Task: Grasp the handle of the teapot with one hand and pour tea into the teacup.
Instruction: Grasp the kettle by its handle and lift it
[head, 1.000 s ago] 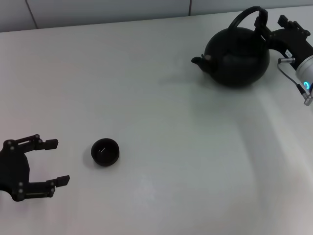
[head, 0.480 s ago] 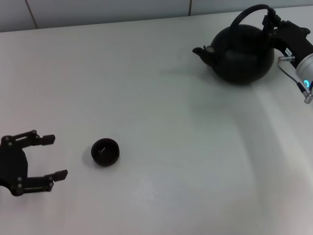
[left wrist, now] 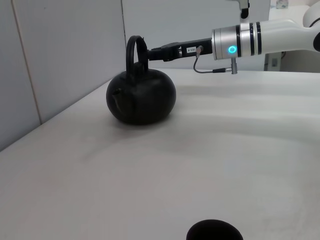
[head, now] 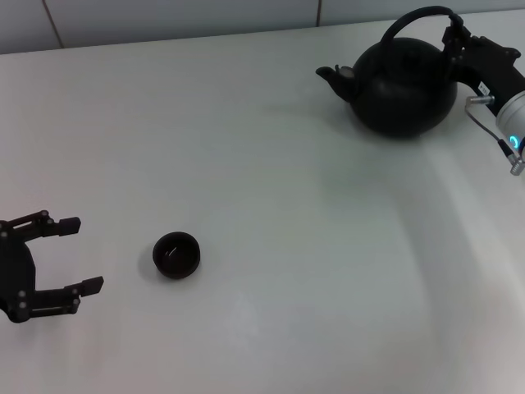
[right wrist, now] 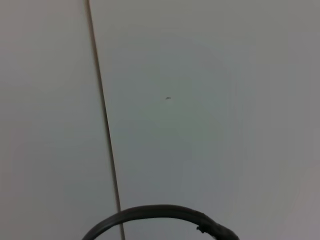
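The matte-black teapot [head: 404, 84] is at the far right of the white table, its spout pointing left; it also shows in the left wrist view [left wrist: 142, 97]. My right gripper [head: 454, 38] is shut on the right side of the arched handle [head: 414, 14], as the left wrist view [left wrist: 145, 54] also shows. The handle's arc shows in the right wrist view [right wrist: 150, 214]. I cannot tell whether the pot rests on the table or hangs just above it. The small dark teacup [head: 176, 254] stands at the near left. My left gripper [head: 82, 254] is open and empty, left of the cup.
A white table [head: 295, 246] spans the head view, with a grey panelled wall [head: 164, 16] along its far edge. The cup's rim shows in the left wrist view [left wrist: 214, 231].
The teapot has tilted slightly in the right gripper, and its spout has risen. The left gripper has drawn back to the left, away from the cup.
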